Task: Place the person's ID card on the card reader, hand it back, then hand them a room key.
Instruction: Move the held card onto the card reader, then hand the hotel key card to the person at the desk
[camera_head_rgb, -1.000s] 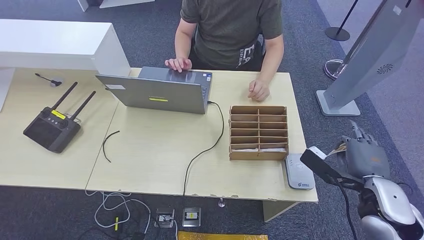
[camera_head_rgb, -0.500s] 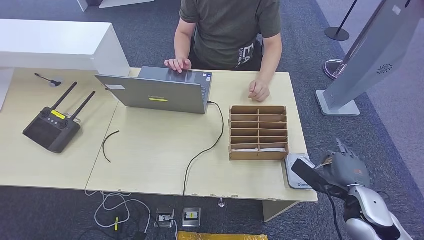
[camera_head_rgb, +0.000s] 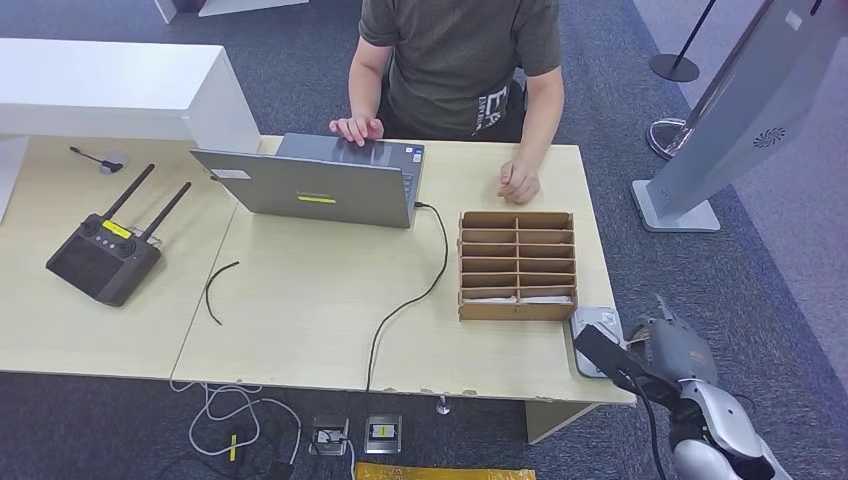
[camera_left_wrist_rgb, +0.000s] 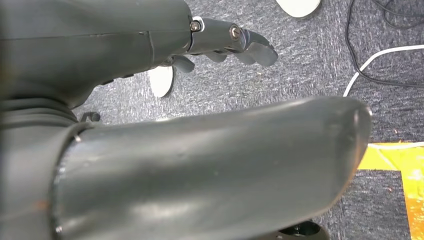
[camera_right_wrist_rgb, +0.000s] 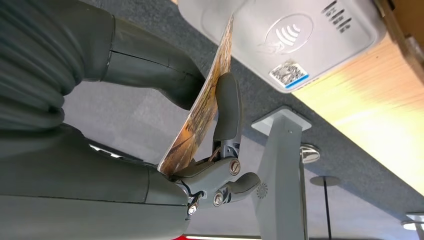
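**ID card at the reader**

I am pinching the ID card edge-on in my right hand, its far edge just beside the card reader ahead. It is looking thin, stiff, light, slippery; gripping by the near edge suits it.

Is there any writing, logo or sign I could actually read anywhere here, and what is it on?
Contactless wave sign, no words: on the card reader.
Code sticker on the card reader: too small to read.
White print on the person's shirt: partly hidden, unreadable.
Yellow labels on the laptop and the remote controller: too small.
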